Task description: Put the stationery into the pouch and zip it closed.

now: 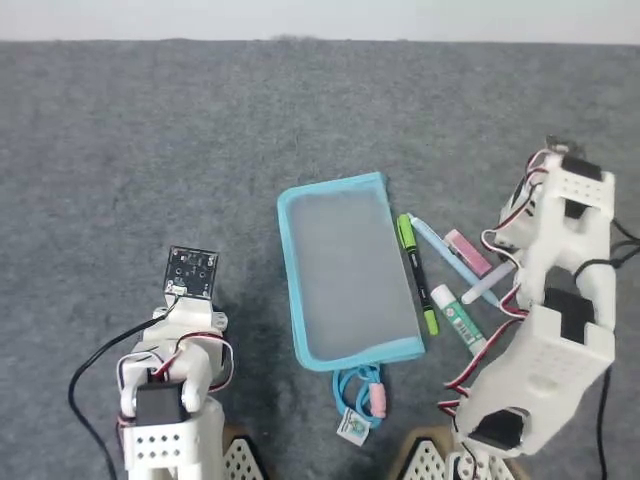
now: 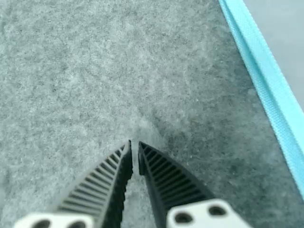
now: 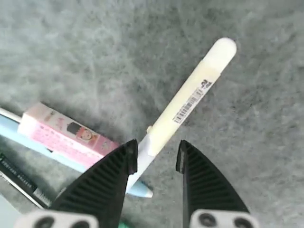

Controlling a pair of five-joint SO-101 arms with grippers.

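While the right hand (image 3: 157,146) gapes astride a cream pen (image 3: 190,97), the left hand (image 2: 134,144) is pinched — pouch (image 1: 350,270) teal-edged.

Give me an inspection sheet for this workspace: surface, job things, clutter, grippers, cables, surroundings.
Surface: grey felt mat.
Job's things: blue-edged pouch lies flat at centre; green pen, blue pen, pink eraser, glue stick and cream marker lie beside it, outside.
Clutter: nothing seen.
Grippers: left gripper shut over the mat near the pouch's edge; right gripper open, straddling the cream marker.
Cables: wires on both arms; black cable loops by one base.
Surroundings: pale wall.
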